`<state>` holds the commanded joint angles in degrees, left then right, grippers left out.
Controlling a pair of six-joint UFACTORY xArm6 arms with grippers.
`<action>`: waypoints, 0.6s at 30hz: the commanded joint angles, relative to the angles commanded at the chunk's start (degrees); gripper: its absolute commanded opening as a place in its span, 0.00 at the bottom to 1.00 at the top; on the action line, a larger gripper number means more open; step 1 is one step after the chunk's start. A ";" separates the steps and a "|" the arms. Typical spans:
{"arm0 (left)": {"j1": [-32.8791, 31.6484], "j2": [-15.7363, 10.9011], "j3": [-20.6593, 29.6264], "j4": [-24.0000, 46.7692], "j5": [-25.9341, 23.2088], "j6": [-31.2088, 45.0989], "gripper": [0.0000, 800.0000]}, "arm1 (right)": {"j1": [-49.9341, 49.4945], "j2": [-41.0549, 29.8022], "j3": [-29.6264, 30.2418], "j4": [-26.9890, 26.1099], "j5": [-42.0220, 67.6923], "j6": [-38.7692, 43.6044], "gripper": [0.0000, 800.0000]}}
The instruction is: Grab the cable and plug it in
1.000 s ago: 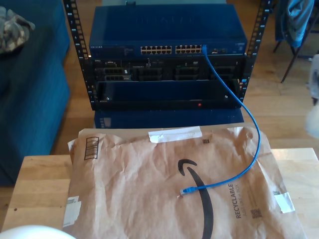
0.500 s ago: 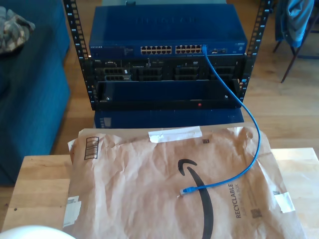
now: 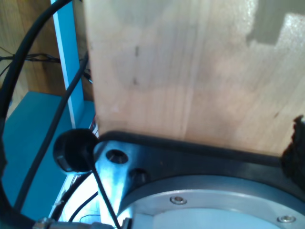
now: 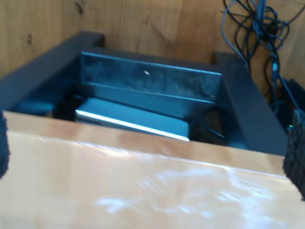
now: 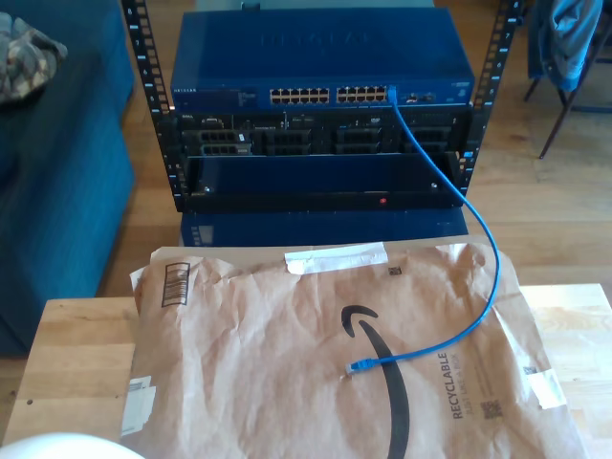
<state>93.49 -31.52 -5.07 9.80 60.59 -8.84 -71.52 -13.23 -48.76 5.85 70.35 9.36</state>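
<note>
thin blue cable (image 5: 459, 325) (seemingly clear plug)

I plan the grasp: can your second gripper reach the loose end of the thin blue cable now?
Probably yes: the thin blue cable's loose end lies uncovered on the brown paper bag.

bright-blue cable (image 5: 457, 337), brown paper mailer (image 5: 287, 363), blue switch (image 5: 320, 57)
</note>
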 joint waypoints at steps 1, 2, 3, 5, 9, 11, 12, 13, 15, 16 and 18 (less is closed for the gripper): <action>0.00 0.00 0.00 0.00 0.00 0.00 1.00 | -1.49 -1.05 0.09 -0.53 2.02 -1.49 1.00; 0.00 0.00 0.00 0.00 0.00 -0.09 1.00 | -2.55 -1.85 0.26 -1.23 3.87 -2.73 1.00; 0.00 0.00 0.00 0.00 0.00 -0.09 1.00 | -3.69 -2.37 0.53 -1.93 5.45 -3.52 1.00; 0.00 0.09 0.00 0.00 0.00 -0.09 1.00 | -6.07 -4.31 2.46 -3.34 8.00 -4.40 1.00; 0.00 0.00 0.00 0.00 0.00 -0.09 1.00 | -9.58 -8.70 8.35 -3.43 8.62 -5.36 1.00; 0.00 0.00 0.00 0.00 0.00 -0.09 1.00 | -10.37 -11.43 11.52 -3.52 8.79 -5.36 1.00; 0.00 0.00 0.00 0.00 0.00 -0.09 1.00 | -11.16 -13.10 13.54 -3.43 8.79 -5.36 1.00; 0.00 0.00 0.00 0.00 0.00 0.00 1.00 | -11.96 -14.51 15.30 -3.43 8.79 -5.36 1.00; 0.00 0.00 -0.09 0.00 0.00 0.00 1.00 | -12.48 -16.88 18.29 -3.34 8.97 -5.36 1.00; 0.00 0.00 0.00 0.00 0.00 0.00 1.00 | -12.48 -17.76 19.52 -3.34 9.14 -5.36 1.00; 0.00 0.00 0.00 0.00 0.00 -0.09 1.00 | -12.48 -19.52 21.80 -3.34 9.23 -5.36 1.00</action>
<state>93.49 -31.52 -5.07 9.80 60.59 -8.92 -84.00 -32.75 -26.96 2.51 79.58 4.00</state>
